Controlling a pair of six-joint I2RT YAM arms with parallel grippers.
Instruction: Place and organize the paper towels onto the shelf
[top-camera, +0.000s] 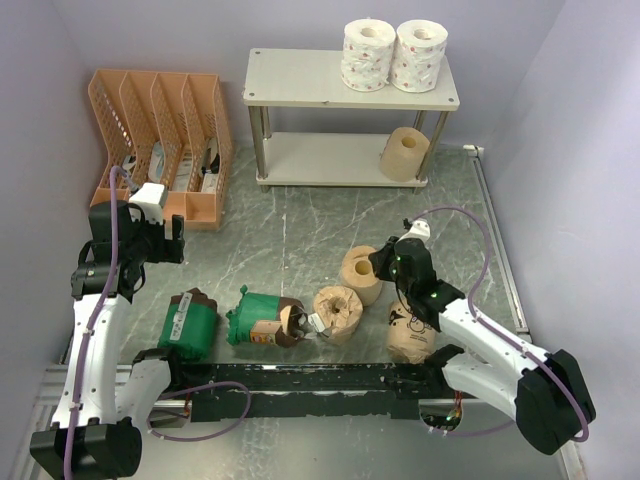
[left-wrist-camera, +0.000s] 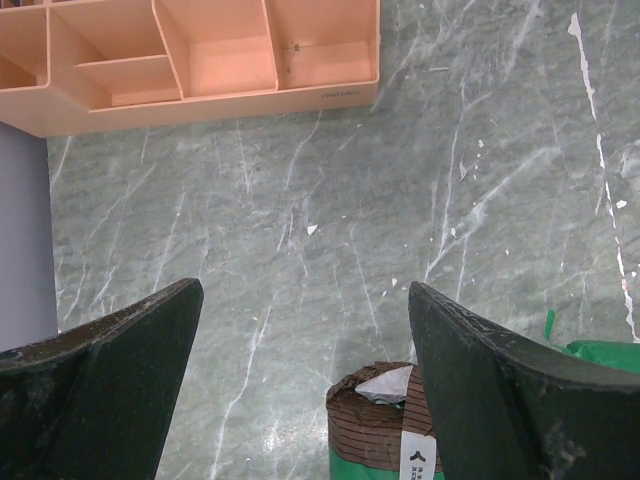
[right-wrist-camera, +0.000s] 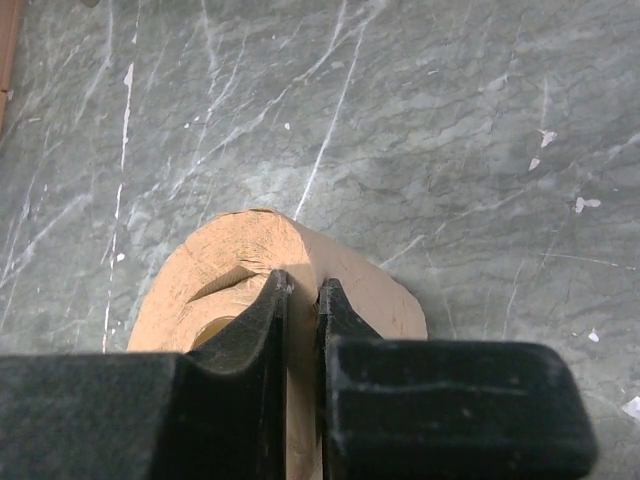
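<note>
Right jaws pinch the wall of a tan roll (right-wrist-camera: 240, 250) at frame centre on the counter (top-camera: 300, 230); left jaws stand spread wide. Upper middle, the shelf (top-camera: 300, 80) carries two white rolls (top-camera: 368, 55) above, a second tan roll (top-camera: 404, 153) below.

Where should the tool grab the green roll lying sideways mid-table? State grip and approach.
Grip the green roll across its green middle, straight down from above, closing on its near and far sides. It lies sideways, ends pointing left and right, and its brown end nearly meets a tan roll, so that end looks crowded.
</note>
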